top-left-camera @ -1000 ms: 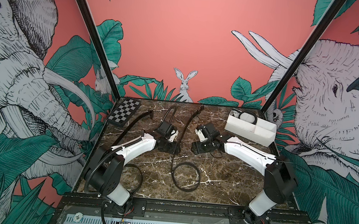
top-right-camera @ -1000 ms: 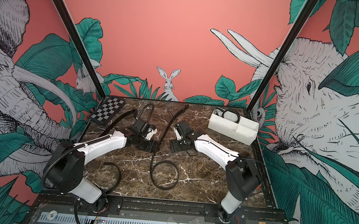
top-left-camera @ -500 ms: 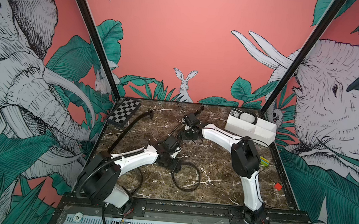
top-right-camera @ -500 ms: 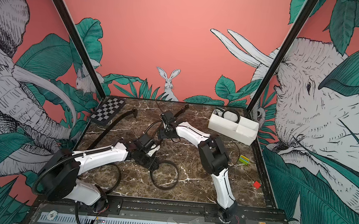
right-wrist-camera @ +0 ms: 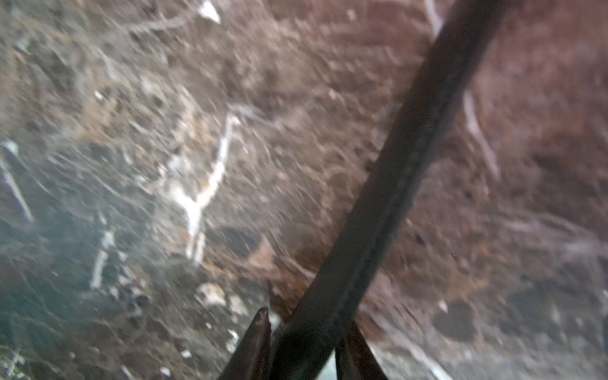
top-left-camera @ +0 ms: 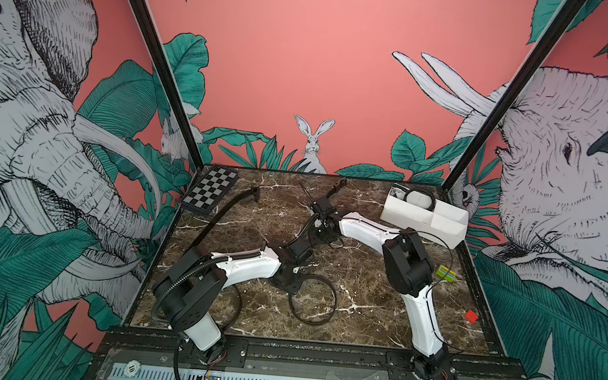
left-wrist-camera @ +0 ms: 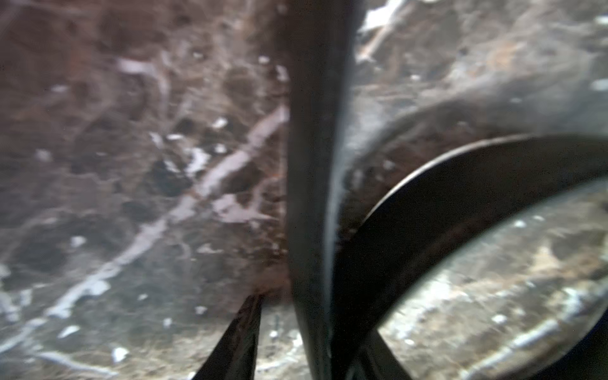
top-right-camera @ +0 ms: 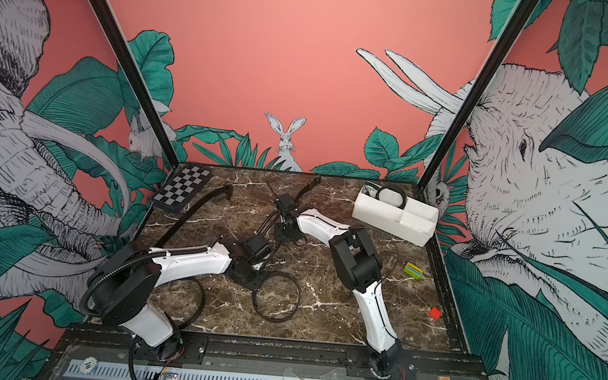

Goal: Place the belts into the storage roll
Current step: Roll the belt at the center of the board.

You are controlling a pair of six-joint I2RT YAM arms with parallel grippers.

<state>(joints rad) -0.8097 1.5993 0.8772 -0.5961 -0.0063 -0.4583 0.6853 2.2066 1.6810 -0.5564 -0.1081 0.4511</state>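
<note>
belts sit in three places, and none has shifted since a second ago. the coiled belt [top-left-camera: 431, 195] lies in the end compartment of the storage roll [top-left-camera: 415, 220] nearest the back wall, at the far right of the table [top-left-camera: 359, 314]. the side belt [top-left-camera: 225, 209] stretches along the left side, just beside the checkerboard [top-left-camera: 211, 193], clear of both arms. the middle belt [top-left-camera: 336, 188] runs from its tip near the back wall down the centre to a loop at the near middle.

the arms are what differ. a second ago both tools hung side by side at mid-table, one on each side of this belt, with the right arm folded low along the right side. now the right arm reaches in over the centre with its elbow raised, and the right tool [top-left-camera: 319, 217] is at the belt's far stretch. that swing uncovers a green block [top-left-camera: 445, 273] and a red cube [top-left-camera: 471, 315] on the right. the left tool [top-left-camera: 289, 290] has come nearer and sits at the top of the loop. half a second ago both arms were already about here.

in the left wrist view the belt stands on edge between the fingers [left-wrist-camera: 237, 342], with table showing between one finger and the strap: jaws apart, not clamped. in the right wrist view the fingers [right-wrist-camera: 253, 348] sit close on both sides of the belt; whether they pinch it i cannot tell.
</note>
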